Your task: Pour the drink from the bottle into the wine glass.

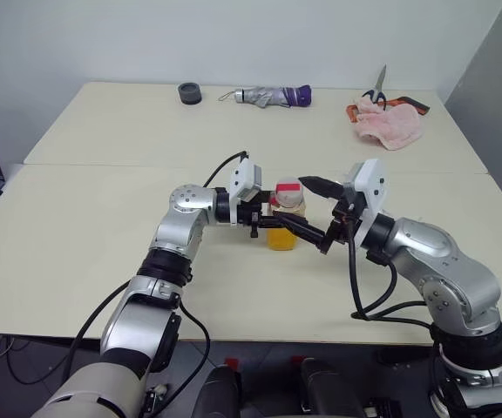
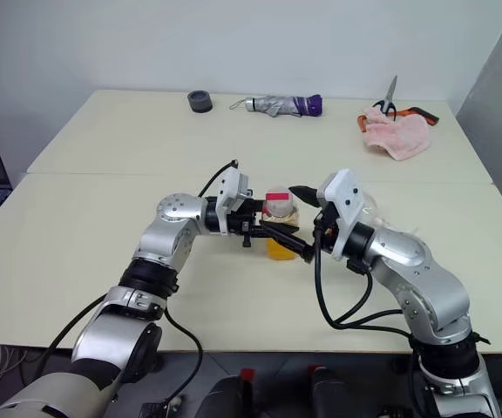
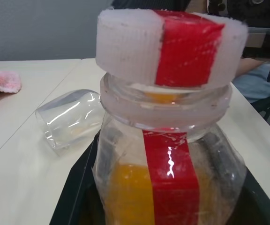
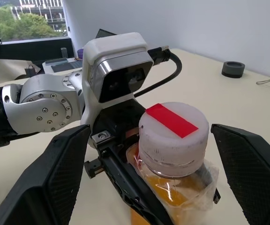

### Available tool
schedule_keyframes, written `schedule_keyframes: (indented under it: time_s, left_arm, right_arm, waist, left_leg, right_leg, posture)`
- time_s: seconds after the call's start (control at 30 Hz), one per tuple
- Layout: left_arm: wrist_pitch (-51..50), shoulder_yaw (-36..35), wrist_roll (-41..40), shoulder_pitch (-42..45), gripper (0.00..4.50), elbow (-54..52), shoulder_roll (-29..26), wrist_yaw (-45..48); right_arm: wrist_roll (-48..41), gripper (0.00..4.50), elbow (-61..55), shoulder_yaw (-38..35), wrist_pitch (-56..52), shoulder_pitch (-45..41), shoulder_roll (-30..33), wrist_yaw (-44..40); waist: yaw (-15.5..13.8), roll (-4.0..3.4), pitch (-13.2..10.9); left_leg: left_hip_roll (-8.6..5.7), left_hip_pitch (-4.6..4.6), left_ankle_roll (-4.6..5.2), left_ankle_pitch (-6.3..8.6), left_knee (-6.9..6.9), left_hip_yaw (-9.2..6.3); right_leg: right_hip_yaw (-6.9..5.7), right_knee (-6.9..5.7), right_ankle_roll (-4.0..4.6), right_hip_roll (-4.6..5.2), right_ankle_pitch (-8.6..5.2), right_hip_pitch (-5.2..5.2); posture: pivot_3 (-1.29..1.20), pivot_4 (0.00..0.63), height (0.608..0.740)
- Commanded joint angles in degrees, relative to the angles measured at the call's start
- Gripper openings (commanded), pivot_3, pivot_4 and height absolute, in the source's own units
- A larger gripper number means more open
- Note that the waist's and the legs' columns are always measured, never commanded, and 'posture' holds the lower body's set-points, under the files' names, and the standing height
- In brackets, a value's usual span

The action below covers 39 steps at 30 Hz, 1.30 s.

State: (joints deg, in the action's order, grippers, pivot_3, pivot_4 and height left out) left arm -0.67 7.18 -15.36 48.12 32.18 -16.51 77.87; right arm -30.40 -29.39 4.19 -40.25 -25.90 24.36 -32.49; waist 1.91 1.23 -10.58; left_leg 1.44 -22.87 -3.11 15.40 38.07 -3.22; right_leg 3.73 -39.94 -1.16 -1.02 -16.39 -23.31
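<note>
Right wrist view, bottle (image 4: 172,140) pinched by left end effector (image 1: 290,228), cap between spread right end effector (image 4: 149,178) fingers

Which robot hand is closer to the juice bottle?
Left. The left gripper is shut on the bottle; the right gripper is open, its fingers apart on either side of the cap.

No readable text, brands or nos. on anything here.
</note>
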Motion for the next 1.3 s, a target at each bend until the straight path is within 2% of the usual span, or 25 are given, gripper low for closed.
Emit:
schedule_keyframes:
  time_s: [0.03, 0.43, 0.53, 0.7, 0.73, 0.87, 1.1, 1.23, 1.3]
  left_arm:
    - [0.83, -1.0, -1.18, 1.36, 1.78, -2.46, 0.36, -0.36]
    - [0.45, -0.91, -1.3, 1.13, 1.78, -2.93, 0.6, -0.41]
    - [0.37, -0.87, -1.3, 1.04, 1.78, -3.06, 0.64, -0.41]
    - [0.23, -0.82, -1.31, 0.82, 1.78, -3.32, 0.67, -0.39]
    - [0.21, -0.82, -1.31, 0.79, 1.78, -3.37, 0.67, -0.41]
    - [0.06, -0.86, -1.31, 0.69, 1.77, -3.5, 0.73, -0.43]
    - [-0.26, -0.82, -1.41, 0.1, 1.77, -4.18, 0.84, -0.79]
    - [-0.64, -0.95, -1.47, -0.54, 1.77, -4.87, 0.67, -1.22]
    - [-0.91, -1.14, -1.53, -0.97, 1.77, -5.4, 0.54, -1.6]
  right_arm:
    - [-1.0, 4.38, -0.06, -0.27, 0.27, -1.85, -0.37, -0.56]
    - [0.82, 4.38, 3.77, 1.0, 2.63, -4.63, -1.39, -1.15]
    - [1.73, 3.81, 4.07, 1.53, 3.61, -4.86, -1.43, -1.07]
    - [3.78, 1.99, 3.86, 2.08, 5.73, -4.72, -1.78, -0.98]
    - [4.42, 1.79, 3.69, 2.38, 6.35, -4.63, -1.53, -1.2]
    - [6.5, 1.78, 3.32, 2.96, 8.89, -4.41, -0.96, -1.87]
    - [-6.38, 1.73, 1.68, -6.53, 2.84, -2.01, -4.96, 0.76]
    - [-9.43, 1.73, -0.77, -11.52, 1.02, -0.5, -3.5, 3.9]
    - [-8.46, 1.73, -1.7, -14.93, 1.17, 2.14, -0.74, 4.96]
  waist:
    - [0.0, 0.0, 0.0]
    - [0.0, 0.0, 0.0]
    - [0.01, 0.0, 0.0]
    - [0.01, 0.0, 0.0]
    - [0.02, 0.0, 0.0]
    - [0.01, 0.0, 0.0]
    - [-0.05, 0.0, 0.0]
    - [-0.05, 0.0, 0.0]
    - [-0.07, 0.0, 0.0]
  left_leg:
    - [0.0, 0.0, 0.0, 0.0, 0.0, 0.0]
    - [0.0, 0.0, 0.0, 0.0, 0.0, 0.0]
    - [0.0, 0.0, 0.0, 0.0, 0.0, 0.0]
    - [0.0, 0.0, 0.0, 0.0, 0.0, 0.0]
    - [0.01, 0.0, 0.0, 0.0, 0.0, 0.0]
    - [0.0, 0.0, 0.0, 0.0, 0.0, 0.0]
    - [0.01, -0.01, 0.0, 0.0, 0.0, -0.01]
    - [0.0, -0.02, 0.0, 0.0, 0.0, 0.0]
    - [0.0, -0.03, 0.0, 0.0, -0.02, -0.01]
  right_leg:
    - [0.0, 0.0, 0.0, 0.0, 0.0, 0.0]
    - [0.0, 0.0, 0.0, 0.0, 0.0, 0.0]
    - [0.0, 0.0, 0.0, 0.0, 0.0, 0.0]
    - [-0.01, 0.0, 0.0, 0.0, 0.0, 0.0]
    - [0.0, 0.0, 0.0, 0.0, 0.0, 0.0]
    - [0.0, 0.0, 0.0, 0.0, 0.0, 0.0]
    - [-0.01, 0.0, 0.0, 0.02, 0.0, 0.0]
    - [0.0, 0.0, 0.0, 0.07, 0.0, 0.0]
    - [-0.01, 0.01, 0.0, 0.06, 0.0, 0.0]
  posture:
    - [0.0, 0.15, 0.74]
    - [0.0, 0.15, 0.74]
    - [0.0, 0.15, 0.74]
    - [0.0, 0.15, 0.74]
    - [0.0, 0.15, 0.74]
    - [0.0, 0.15, 0.74]
    - [0.0, 0.15, 0.74]
    - [0.0, 0.15, 0.74]
    - [0.0, 0.15, 0.74]
